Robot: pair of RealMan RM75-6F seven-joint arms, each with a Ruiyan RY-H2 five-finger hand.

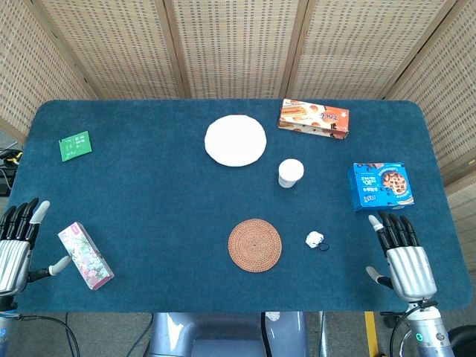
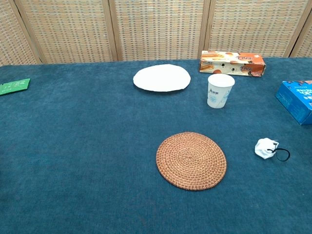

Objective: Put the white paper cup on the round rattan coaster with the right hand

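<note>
Status: the task has not begun. The paper cup (image 1: 290,172) stands upright on the blue desk (image 1: 149,208), untouched, just right of the white plate (image 1: 236,140) and beyond the rattan coaster (image 1: 255,245). Cup and coaster are apart, with bare cloth between them; the coaster carries nothing.

The right robot hand (image 1: 400,253) hovers above the near right edge of the desk, fingers spread and extended, holding nothing. It lies well apart from the cup. The left robot hand (image 1: 18,238) hovers above the near left edge, likewise spread and empty, just beside a floral box (image 1: 85,255). Neither hand appears in the chest view.

Judgement on the next move: the right hand must reach forward and inward to the cup and close around its side wall, avoiding the small crumpled white item (image 1: 316,239) between hand and coaster. The cup looks light and could tip or crush under a hard grip.

Containers: the cup's mouth is open; its interior cannot be read from either view. The plate is bare. The orange biscuit box (image 1: 314,120) and the blue cookie box (image 1: 381,185) appear closed.
</note>
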